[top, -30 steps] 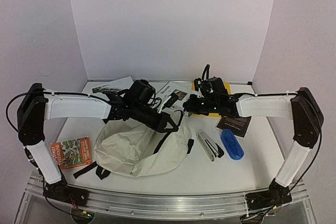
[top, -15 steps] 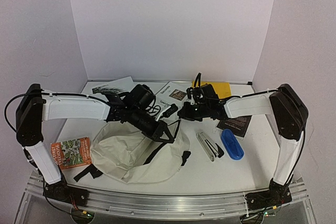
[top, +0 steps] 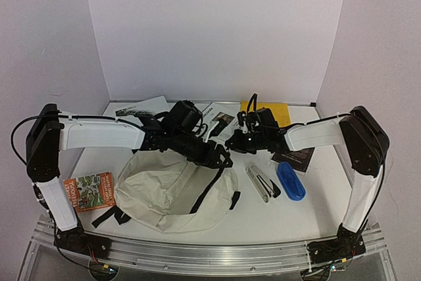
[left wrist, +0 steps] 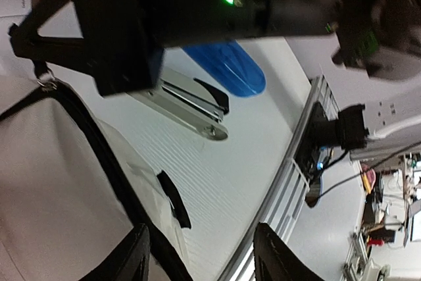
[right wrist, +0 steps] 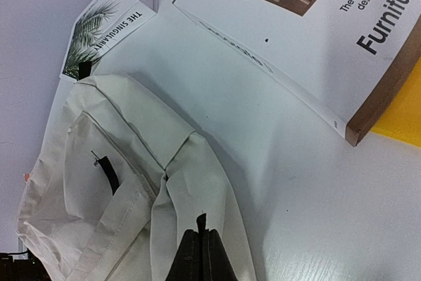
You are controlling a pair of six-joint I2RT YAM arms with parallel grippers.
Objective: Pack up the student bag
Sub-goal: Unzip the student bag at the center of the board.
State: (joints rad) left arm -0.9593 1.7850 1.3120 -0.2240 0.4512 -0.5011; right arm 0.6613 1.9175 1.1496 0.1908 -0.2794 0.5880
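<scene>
Cream canvas is spreading across the near middle of the table, where the student bag is lying flat and slumped between the two arms. The left gripper is hovering over the bag's far right edge with its fingers standing well apart and nothing between them. Below it, the wrist view is showing a black strap running across the fabric. The right gripper is sitting just beside it with its jaws pressed fully together. Bag fabric is rising in a fold right up to the tips, though I cannot tell whether any cloth is caught there. Judging by this, the arms are working at getting the bag's mouth open before anything is going in. Doing that well is probably coming down to three things: lowering the open left fingers astride the rim or strap, closing only once fabric is truly between them, and then lifting gently away from the right gripper, so that the opening is gaping rather than the whole bag sliding. The stapler and the blue case are lying near the bag's right side, and the Furniture book is waiting just beyond its far edge, so any dragging is risking a nudge to them.
</scene>
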